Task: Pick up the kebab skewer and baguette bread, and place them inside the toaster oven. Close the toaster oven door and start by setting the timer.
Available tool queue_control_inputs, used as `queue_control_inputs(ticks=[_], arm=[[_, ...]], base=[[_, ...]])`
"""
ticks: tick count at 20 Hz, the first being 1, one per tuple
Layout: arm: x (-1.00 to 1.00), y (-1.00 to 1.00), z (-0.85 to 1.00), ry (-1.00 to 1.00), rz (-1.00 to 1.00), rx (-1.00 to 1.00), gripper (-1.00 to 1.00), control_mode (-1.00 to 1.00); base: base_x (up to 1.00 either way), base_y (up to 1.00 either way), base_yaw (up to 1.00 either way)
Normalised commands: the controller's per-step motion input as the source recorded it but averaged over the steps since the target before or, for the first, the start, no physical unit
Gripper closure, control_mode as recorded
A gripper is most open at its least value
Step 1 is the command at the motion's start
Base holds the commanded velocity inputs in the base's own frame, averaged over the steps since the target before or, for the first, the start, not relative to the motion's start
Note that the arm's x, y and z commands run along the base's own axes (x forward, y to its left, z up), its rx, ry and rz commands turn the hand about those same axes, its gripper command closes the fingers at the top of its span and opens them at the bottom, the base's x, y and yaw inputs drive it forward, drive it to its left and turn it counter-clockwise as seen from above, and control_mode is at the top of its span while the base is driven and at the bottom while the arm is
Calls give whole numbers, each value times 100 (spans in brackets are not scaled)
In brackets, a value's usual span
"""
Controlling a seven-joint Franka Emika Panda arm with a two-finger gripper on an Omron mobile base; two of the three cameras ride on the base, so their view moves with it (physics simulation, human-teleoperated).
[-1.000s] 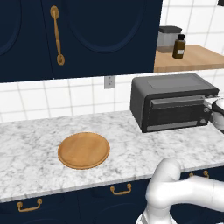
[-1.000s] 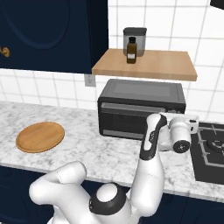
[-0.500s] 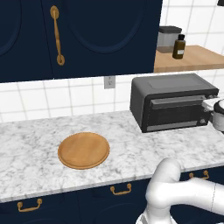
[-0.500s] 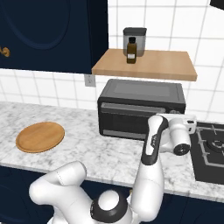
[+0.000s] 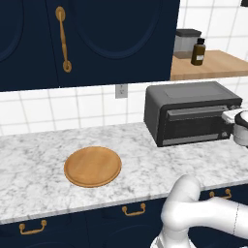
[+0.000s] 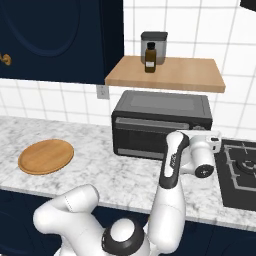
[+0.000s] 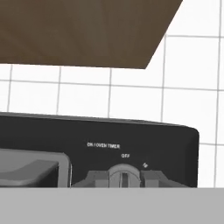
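Boxy dark grey toaster oven (image 5: 191,115) sits on the marble counter, its windowed drop-down door (image 6: 150,137) shut — so loading looks done. The gripper (image 7: 124,177) has its dark fingers clamped on the round timer knob (image 7: 124,176) on the oven's right panel — only the twist is left.

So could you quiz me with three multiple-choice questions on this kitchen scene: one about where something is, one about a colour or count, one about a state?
1. Where does the round wooden board lie?
A. On the shelf
B. On the marble counter, left of the toaster oven
C. On the stove

2. How many things stand on the wooden shelf?
A. Two
B. Four
C. None

3. How is the toaster oven door?
A. Dropped open
B. Shut
C. Taken off

Answers: 1 B, the board rests on the counter well to the oven's left. 2 A, a grey canister and a brown bottle. 3 B, the door sits flush with the oven's front.
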Motion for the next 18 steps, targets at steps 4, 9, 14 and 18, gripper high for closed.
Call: queue_control_inputs(ticks=[4,9,14,18], arm=[[21,64,-37,0,0,-2,100,-100],[27,65,-37,0,0,-1,100,-100],[39,54,-33,0,-2,0,100,-100],[51,23,-42,0,-7,0,100,-100]], base=[[0,0,0],[0,0,0],[0,0,0],[0,0,0]])
